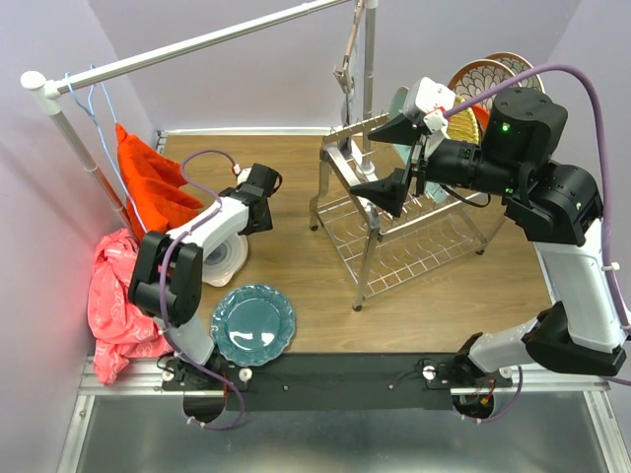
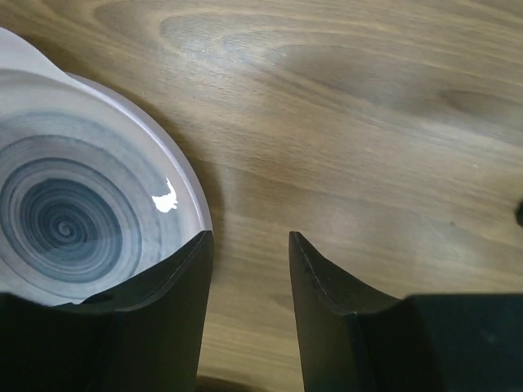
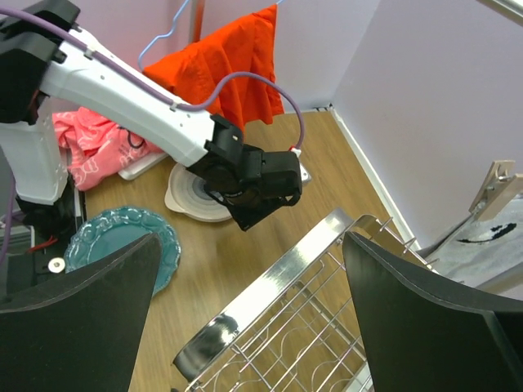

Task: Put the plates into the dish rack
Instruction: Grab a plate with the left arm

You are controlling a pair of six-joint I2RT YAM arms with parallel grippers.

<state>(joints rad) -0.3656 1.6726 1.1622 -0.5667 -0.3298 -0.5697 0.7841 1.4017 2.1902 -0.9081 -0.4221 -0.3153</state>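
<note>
Left claw (image 2: 250,235) low by swirl plate (image 2: 65,220) — right claw (image 1: 370,160) wide above dish rack (image 1: 370,258)

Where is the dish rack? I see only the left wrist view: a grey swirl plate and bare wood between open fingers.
Observer: The dish rack stands on the right side of the table, apart from the left gripper.
Operator: Any plates in it?
Observer: Several stand upright at its far end, a brown-rimmed plate among them.
Operator: Others left out?
Observer: A teal scalloped plate lies flat near the left arm's base.
</note>
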